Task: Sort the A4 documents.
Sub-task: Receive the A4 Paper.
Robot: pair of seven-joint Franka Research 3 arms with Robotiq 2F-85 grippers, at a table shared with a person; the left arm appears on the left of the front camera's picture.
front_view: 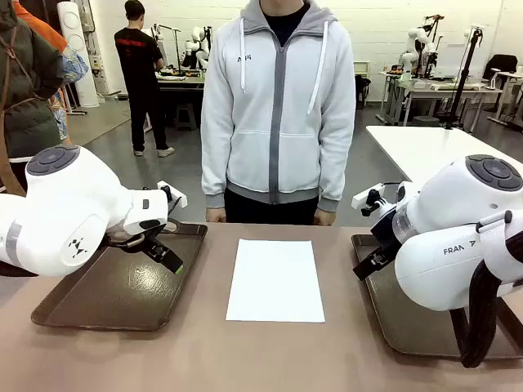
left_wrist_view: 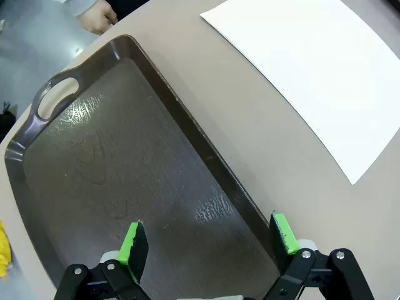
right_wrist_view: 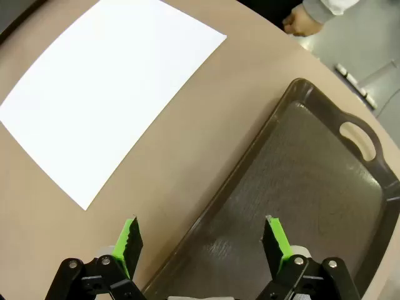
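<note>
A blank white A4 document (front_view: pixel 275 279) lies flat on the brown table between two dark brown trays; it also shows as a white sheet (left_wrist_view: pixel 319 69) in the left wrist view and as a white sheet (right_wrist_view: pixel 109 87) in the right wrist view. My left gripper (left_wrist_view: pixel 209 240) hangs open above the left tray (front_view: pixel 122 286), nothing between its green pads. My right gripper (right_wrist_view: pixel 203 240) hangs open over the inner rim of the right tray (right_wrist_view: pixel 312 187), also holding nothing. In the front view the left gripper (front_view: pixel 167 257) is over the left tray's near right part.
A person in a light grey hoodie (front_view: pixel 278 106) stands at the table's far edge, hands resting at the rim. Both trays are bare inside, the right tray (front_view: pixel 409 318) partly hidden by my right arm. Bare table lies around the sheet.
</note>
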